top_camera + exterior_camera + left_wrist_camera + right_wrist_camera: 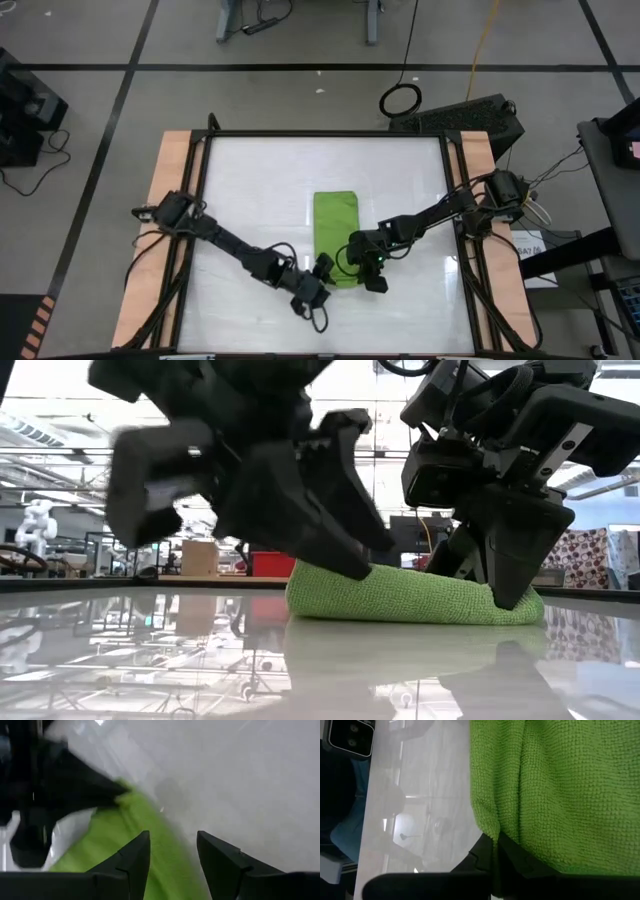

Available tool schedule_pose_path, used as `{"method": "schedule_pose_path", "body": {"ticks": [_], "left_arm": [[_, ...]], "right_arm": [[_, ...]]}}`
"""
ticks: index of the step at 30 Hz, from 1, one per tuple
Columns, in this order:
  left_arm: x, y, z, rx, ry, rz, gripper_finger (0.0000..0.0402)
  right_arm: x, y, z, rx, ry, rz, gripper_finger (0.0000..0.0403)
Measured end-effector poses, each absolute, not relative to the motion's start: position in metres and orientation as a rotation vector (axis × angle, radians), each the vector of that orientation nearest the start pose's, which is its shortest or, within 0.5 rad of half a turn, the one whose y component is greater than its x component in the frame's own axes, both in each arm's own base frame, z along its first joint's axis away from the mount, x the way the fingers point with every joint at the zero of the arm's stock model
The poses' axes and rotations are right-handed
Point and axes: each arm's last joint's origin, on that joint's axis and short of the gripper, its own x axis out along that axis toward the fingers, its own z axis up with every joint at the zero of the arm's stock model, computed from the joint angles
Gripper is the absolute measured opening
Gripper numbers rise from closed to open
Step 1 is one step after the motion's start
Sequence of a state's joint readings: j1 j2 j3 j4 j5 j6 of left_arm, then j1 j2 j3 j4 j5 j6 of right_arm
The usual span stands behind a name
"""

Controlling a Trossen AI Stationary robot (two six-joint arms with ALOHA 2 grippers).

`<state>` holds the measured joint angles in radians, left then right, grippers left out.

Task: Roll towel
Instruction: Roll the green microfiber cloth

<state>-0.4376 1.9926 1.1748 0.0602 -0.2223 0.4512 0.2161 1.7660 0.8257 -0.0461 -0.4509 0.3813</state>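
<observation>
The lime-green towel (335, 225) lies folded into a narrow strip on the middle of the white table, running from far to near. In the low view its near end forms a low hump (400, 598). My right gripper (362, 268) is shut on the strip's near right corner. At the near left corner my left gripper (322, 270) is open, its two fingers spread just over the towel's edge (107, 845). From table height its finger (345, 560) hangs at the hump's left end. My left gripper's lower fingertip (352, 568) reaches the top of the towel's left end, but I cannot tell whether it touches. My right gripper pinches the towel's edge (492, 834) at the near right corner between its shut fingers, which slant down from the table's right side. More than one layer seems caught. The towel stays on the table.
Wooden side rails (175, 200) and a black frame border the glossy table. There is bare tabletop on all sides of the towel. A loose cable (320, 320) loops behind my left wrist near the table's near edge.
</observation>
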Motion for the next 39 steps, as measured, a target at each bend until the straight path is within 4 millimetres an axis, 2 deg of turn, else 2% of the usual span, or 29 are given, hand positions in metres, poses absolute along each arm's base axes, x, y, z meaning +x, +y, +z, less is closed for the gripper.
{"method": "schedule_pose_path", "body": {"ticks": [5, 10, 14, 22, 32, 35, 39], "left_arm": [[0.378, -0.155, 0.139, 0.6, 0.684, -0.419, 0.0168], [0.377, -0.158, 0.14, 0.632, 0.669, -0.441, 0.0168], [0.38, -0.152, 0.141, 0.644, 0.677, -0.352, 0.0168], [0.391, -0.127, 0.143, 0.493, 0.682, -0.251, 0.0168], [0.393, -0.127, 0.112, 0.445, 0.776, -0.249, 0.0168], [0.391, -0.131, 0.11, 0.454, 0.792, -0.213, 0.0168], [0.389, -0.132, 0.108, 0.472, 0.812, -0.186, 0.0168]], "right_arm": [[0.306, 0.08, 0.122, 0.454, 1.102, 0.416, 0.0004], [0.306, 0.08, 0.122, 0.453, 1.098, 0.417, 0.0004], [0.308, 0.08, 0.123, 0.45, 1.081, 0.418, 0.0004], [0.308, 0.08, 0.123, 0.451, 1.082, 0.418, 0.0004], [0.308, 0.079, 0.123, 0.451, 1.085, 0.414, 0.0005], [0.307, 0.078, 0.127, 0.423, 1.067, 0.431, 0.0016], [0.304, 0.078, 0.143, 0.318, 0.996, 0.478, 0.0061]]}}
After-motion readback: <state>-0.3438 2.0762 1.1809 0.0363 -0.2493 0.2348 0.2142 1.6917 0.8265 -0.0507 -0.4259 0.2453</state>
